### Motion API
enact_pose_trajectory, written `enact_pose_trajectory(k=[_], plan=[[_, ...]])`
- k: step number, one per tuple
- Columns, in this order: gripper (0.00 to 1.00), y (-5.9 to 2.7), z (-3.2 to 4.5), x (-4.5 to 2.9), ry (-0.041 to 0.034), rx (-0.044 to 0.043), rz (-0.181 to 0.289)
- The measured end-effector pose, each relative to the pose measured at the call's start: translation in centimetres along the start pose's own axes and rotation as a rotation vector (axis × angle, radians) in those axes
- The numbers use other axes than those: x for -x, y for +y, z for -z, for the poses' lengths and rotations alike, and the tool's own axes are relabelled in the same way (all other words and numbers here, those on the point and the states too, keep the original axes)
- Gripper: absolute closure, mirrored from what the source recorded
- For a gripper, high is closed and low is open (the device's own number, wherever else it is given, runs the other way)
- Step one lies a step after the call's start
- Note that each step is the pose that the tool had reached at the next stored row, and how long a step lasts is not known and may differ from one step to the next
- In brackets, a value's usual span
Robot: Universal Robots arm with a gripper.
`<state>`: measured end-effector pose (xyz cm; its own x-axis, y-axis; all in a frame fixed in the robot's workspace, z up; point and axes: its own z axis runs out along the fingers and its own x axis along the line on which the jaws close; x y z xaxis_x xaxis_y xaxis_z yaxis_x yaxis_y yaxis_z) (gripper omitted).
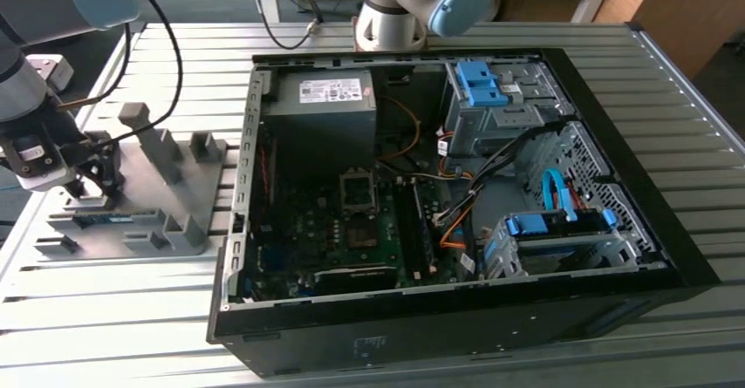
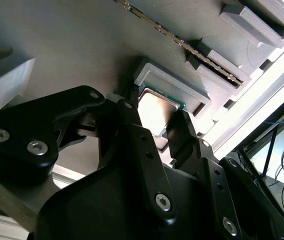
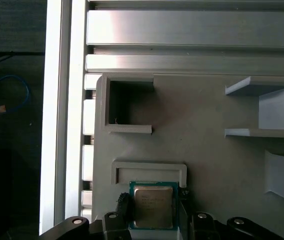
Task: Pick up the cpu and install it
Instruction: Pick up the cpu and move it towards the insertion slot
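The cpu (image 3: 153, 206), a small square chip with a dull silver top and green edge, lies flat in a low nest of the grey fixture plate (image 1: 174, 192). My gripper (image 1: 91, 183) is down over that nest at the exterior view's left. In both wrist views its black fingers (image 3: 124, 205) press against two opposite edges of the cpu (image 2: 157, 107), so the gripper (image 2: 154, 117) (image 3: 153, 212) is shut on it. The chip still rests in the nest. The open PC case (image 1: 582, 74) lies to the exterior view's right, with its square socket (image 1: 355, 187) on the motherboard.
Upright grey posts (image 1: 142, 131) rise from the fixture plate beside the gripper. A long thin memory stick (image 2: 182, 45) stands in slots nearby. A grey power-supply box (image 1: 320, 100), cables and blue drive brackets (image 1: 480, 83) fill the case. Another robot base (image 1: 402, 9) stands behind it.
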<state>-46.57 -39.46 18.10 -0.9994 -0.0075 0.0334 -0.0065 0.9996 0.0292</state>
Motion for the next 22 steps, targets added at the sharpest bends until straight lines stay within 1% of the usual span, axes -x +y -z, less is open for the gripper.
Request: enact_pose_trajectory(k=[6,22], plan=[[0.53,0.01,0.55,-0.02,0.0003,-0.0002,0.000],[0.53,0.02,0.88,-0.03,0.0002,-0.0001,0.000]])
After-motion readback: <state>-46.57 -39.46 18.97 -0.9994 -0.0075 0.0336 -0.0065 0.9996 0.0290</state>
